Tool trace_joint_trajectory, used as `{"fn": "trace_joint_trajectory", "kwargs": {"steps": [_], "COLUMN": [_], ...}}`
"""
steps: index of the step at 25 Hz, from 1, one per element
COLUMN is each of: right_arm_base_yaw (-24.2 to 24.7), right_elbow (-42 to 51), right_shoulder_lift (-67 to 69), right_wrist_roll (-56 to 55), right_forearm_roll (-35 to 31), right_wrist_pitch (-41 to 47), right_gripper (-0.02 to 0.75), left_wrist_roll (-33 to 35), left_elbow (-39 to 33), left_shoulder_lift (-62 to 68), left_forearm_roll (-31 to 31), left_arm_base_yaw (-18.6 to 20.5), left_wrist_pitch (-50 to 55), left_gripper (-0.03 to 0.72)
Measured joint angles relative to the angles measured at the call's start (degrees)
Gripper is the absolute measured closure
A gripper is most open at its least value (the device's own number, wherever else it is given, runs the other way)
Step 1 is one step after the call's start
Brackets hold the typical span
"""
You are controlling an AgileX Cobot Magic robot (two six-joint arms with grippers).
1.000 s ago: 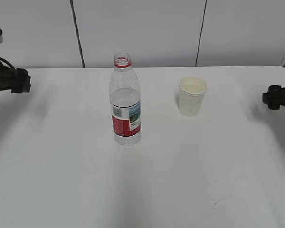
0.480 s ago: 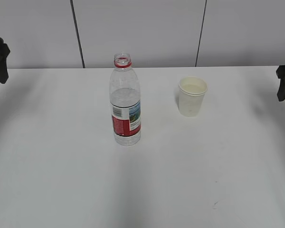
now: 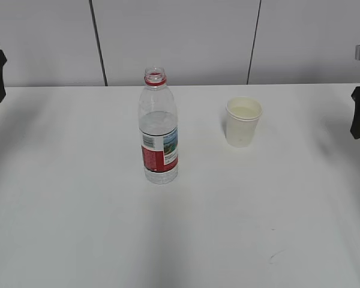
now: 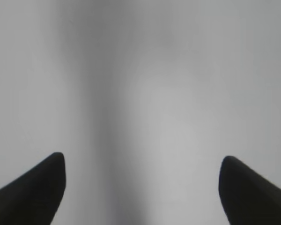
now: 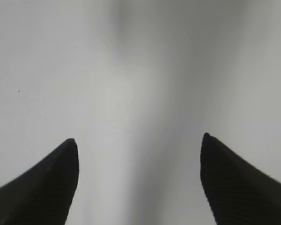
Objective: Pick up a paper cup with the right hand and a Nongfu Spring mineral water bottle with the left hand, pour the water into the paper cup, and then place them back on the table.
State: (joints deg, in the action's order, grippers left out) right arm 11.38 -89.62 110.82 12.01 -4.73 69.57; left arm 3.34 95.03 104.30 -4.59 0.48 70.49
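The Nongfu Spring mineral water bottle (image 3: pixel 158 132) stands upright on the table (image 3: pixel 78 228), centre-left of frame. The paper cup (image 3: pixel 243 122) stands to its right, slightly farther back, well apart.

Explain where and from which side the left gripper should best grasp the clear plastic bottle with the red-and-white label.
Probably across the labelled lower body of the clear plastic bottle, approached level from the left. It stands upright and uncapped, so a side grip on the straight-walled part keeps its mouth clear for pouring. The left gripper is open over bare white table.
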Motion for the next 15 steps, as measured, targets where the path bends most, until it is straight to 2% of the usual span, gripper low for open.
{"fn": "trace_joint_trajectory", "kwargs": {"steps": [3, 6, 15], "right_arm_base_yaw": [0.00, -0.13, -1.03], "right_elbow": [0.00, 1.10, 10.35], "right_shoulder_lift": [-0.12, -2.14, -14.88], "right_wrist_roll": [3.63, 5.16, 6.86], "right_forearm_roll": [-1.75, -4.83, -5.97], "right_wrist_pitch": [0.22, 0.20, 0.24], "right_gripper": [0.145, 0.145, 0.145], "left_wrist_roll": [0.27, 0.27, 0.36], "left_elbow": [-0.53, -4.06, -20.74], "left_shoulder_lift": [-2.33, -5.99, -19.40], "left_forearm_roll": [0.28, 1.47, 2.65], "left_arm_base_yaw": [0.00, 0.00, -0.25], "left_wrist_pitch": [0.04, 0.05, 0.12], "left_gripper": [0.095, 0.095, 0.096]}}
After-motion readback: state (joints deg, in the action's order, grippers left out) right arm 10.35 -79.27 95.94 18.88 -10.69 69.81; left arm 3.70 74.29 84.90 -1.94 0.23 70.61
